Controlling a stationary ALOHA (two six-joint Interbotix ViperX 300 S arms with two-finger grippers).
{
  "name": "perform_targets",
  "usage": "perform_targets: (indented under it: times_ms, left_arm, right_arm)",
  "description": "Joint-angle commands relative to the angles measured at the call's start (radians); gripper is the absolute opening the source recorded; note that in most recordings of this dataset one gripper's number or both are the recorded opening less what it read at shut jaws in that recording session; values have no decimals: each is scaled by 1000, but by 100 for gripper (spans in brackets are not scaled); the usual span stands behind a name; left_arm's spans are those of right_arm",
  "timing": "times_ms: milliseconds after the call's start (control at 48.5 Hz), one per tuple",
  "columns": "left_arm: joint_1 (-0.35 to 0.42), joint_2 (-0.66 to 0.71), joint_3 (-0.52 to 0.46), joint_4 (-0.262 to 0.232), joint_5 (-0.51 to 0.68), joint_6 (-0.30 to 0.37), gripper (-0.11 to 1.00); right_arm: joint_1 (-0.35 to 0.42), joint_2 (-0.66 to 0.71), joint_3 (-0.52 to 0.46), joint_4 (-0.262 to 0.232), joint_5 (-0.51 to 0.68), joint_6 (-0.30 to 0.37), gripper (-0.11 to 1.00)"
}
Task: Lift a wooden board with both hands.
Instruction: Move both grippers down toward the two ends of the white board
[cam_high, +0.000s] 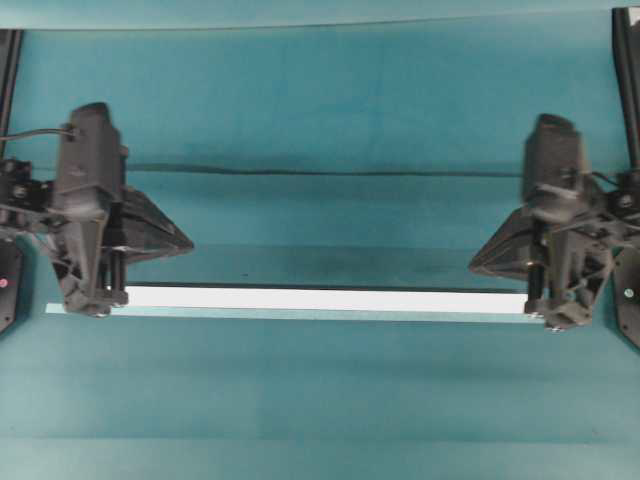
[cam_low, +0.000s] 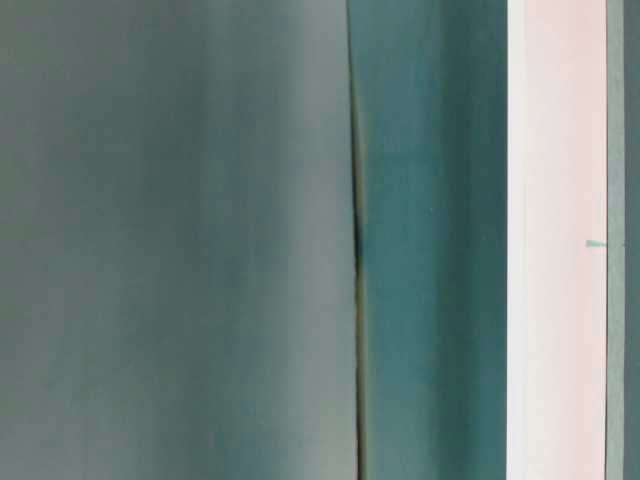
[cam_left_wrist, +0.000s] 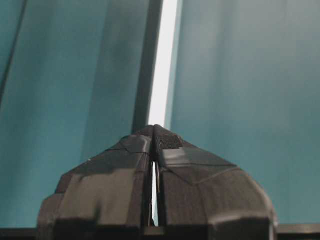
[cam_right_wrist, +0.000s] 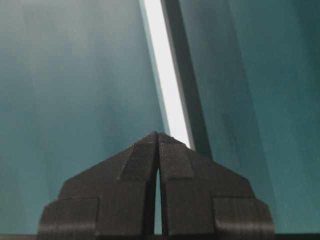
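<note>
- Left wrist view shows my left hand (cam_left_wrist: 154, 131) pinched shut, with nothing between its two fingers and the wooden board below them.
- Right wrist view shows my right hand (cam_right_wrist: 158, 135) pinched shut too, and the board runs away from its tip, a little to one side. None of the board sits inside.
- From above, my left hand (cam_high: 98, 300) is at the board's left end and my right hand (cam_high: 548, 312) is at its right end.
- The board (cam_high: 320, 298) lies long-ways across the view, straight from one hand to the other.
- A dark shadow line runs along its far edge on the teal desk (cam_high: 320, 410), but I think it is still resting there.
- Each hand is just as near to its own end, so neither one leads.
- I think both hands must rise together, or the board will tip.
- A pale teal strip (cam_high: 300, 313) runs just beside the board's near edge.
- The table-level view is too blurry to help.
</note>
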Motion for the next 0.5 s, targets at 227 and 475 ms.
perform_targets:
  times_ms: [227,475]
  left_arm:
    - [3,123,-115,5,164,9,-2]
    - [12,186,-161,8,241,17,-2]
  right_arm:
    - [-2,192,-158,-32,198,-38,1]
    - [-2,282,-229,-48,258,-164,1]
